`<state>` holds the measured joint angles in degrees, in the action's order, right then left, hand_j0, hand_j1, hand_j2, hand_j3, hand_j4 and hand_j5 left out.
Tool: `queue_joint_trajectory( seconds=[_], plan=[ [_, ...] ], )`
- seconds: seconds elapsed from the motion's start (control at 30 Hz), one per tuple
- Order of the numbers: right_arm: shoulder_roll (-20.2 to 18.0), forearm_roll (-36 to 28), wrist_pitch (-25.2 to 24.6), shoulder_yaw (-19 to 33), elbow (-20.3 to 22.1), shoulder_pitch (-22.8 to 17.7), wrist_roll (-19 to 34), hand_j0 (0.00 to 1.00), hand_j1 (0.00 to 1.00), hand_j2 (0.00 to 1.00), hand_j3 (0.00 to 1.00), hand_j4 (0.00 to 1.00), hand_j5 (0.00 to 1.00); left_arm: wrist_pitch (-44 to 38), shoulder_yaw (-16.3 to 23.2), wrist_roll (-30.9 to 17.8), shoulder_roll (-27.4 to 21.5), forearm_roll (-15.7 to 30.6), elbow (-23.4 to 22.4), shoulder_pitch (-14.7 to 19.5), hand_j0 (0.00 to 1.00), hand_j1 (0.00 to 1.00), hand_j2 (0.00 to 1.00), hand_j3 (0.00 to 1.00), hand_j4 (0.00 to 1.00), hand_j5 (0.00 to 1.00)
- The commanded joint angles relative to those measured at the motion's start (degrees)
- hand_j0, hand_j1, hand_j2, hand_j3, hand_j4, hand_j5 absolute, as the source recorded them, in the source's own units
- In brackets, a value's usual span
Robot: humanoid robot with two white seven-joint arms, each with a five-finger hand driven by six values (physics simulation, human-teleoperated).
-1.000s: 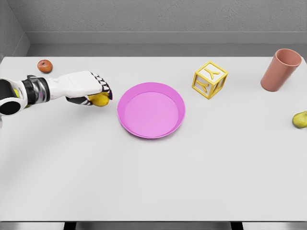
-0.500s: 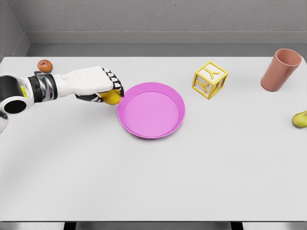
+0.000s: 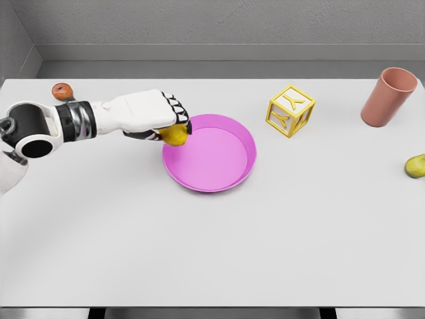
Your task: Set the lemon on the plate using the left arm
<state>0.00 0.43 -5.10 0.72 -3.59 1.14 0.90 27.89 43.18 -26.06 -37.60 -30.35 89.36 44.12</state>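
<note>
A letter Y is read on the one yellow block (image 3: pixel 290 110), right of centre. One pink plate (image 3: pixel 210 152) is seen mid-frame; over its upper-left rim one lemon (image 3: pixel 174 135) is grasped by the left hand (image 3: pixel 151 113), fingers closed around it. One terracotta cup (image 3: pixel 389 96) is placed upper right, one yellow-green fruit (image 3: pixel 416 165) at the right edge, one small red fruit (image 3: pixel 62 91) upper left

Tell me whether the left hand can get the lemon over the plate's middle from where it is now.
Probably yes. The left hand grips the lemon right at the plate near rim, and nothing lies in the dish or stands between them.
</note>
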Motion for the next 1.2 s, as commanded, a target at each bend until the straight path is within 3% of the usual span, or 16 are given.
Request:
queue_joint_trajectory(
  seconds=[0.0, 0.33, 0.37, 0.4, 0.63, 0.67, 0.77, 0.87, 0.9, 1.0, 1.17],
  plan=[
    [0.0, 0.0, 0.0, 0.0, 0.0, 0.0, 0.1, 1.00, 1.00, 1.00, 1.00, 1.00, 1.00, -0.1, 0.0, 0.0, 1.6, 0.0, 0.2, 0.0, 0.64, 0.64, 0.64, 0.64, 0.64, 0.64],
    [0.0, 0.0, 0.0, 0.0, 0.0, -0.1, 0.0, 1.00, 1.00, 1.00, 1.00, 1.00, 1.00, -0.1, 0.1, 0.0, 4.6, -0.9, 0.2, -0.1, 0.65, 0.65, 0.65, 0.65, 0.65, 0.65],
    [0.0, 0.0, 0.0, 0.0, 0.0, 0.0, 0.0, 1.00, 1.00, 1.00, 1.00, 1.00, 1.00, -0.1, 0.0, 0.2, 4.6, -0.8, 0.2, -0.2, 0.73, 0.73, 0.73, 0.73, 0.73, 0.73],
    [0.0, 0.0, 0.0, 0.0, 0.0, 0.0, 0.0, 1.00, 1.00, 1.00, 1.00, 1.00, 1.00, -0.1, 0.0, 0.7, 4.6, -0.6, 0.2, -0.2, 0.97, 0.97, 0.97, 0.97, 0.97, 0.97],
    [0.0, 0.0, 0.0, 0.0, 0.0, 0.0, 0.0, 1.00, 1.00, 1.00, 1.00, 1.00, 1.00, -0.1, -0.2, 0.7, 3.7, 0.3, 2.2, -0.4, 1.00, 1.00, 1.00, 1.00, 1.00, 1.00],
    [0.0, 0.0, 0.0, 0.0, 0.0, -0.1, 0.0, 1.00, 1.00, 1.00, 1.00, 1.00, 1.00, 0.0, -0.2, 0.7, 2.4, 1.1, 3.1, -0.4, 1.00, 1.00, 1.00, 1.00, 1.00, 1.00],
    [0.0, 0.0, 0.0, 0.0, 0.0, -0.1, 0.0, 1.00, 1.00, 1.00, 1.00, 1.00, 1.00, 0.6, -0.2, 0.8, -10.4, 9.5, 8.5, -0.8, 1.00, 1.00, 1.00, 1.00, 1.00, 1.00],
    [0.0, 0.0, 0.0, 0.0, 0.0, 0.0, 0.0, 1.00, 1.00, 1.00, 1.00, 1.00, 1.00, 3.5, -0.1, 1.6, -20.5, 14.7, 9.4, -1.0, 1.00, 1.00, 1.00, 1.00, 1.00, 1.00],
    [0.0, 0.0, 0.0, 0.0, 0.0, 0.0, 0.0, 1.00, 1.00, 1.00, 1.00, 1.00, 1.00, 6.5, 0.1, 6.4, -23.6, 15.7, 9.1, -1.1, 1.00, 1.00, 1.00, 1.00, 1.00, 1.00],
    [0.0, 0.0, 0.0, 0.0, 0.0, 0.0, 0.0, 1.00, 1.00, 1.00, 1.00, 1.00, 1.00, 7.1, -0.1, 15.7, -28.4, 17.0, 7.2, -3.2, 1.00, 1.00, 1.00, 1.00, 1.00, 1.00],
    [0.0, 0.0, 0.0, 0.0, 0.0, 0.0, 0.0, 1.00, 1.00, 1.00, 1.00, 1.00, 1.00, 7.1, 0.1, 16.7, -29.2, 17.1, 3.3, -3.9, 1.00, 1.00, 1.00, 1.00, 1.00, 1.00]
  ],
)
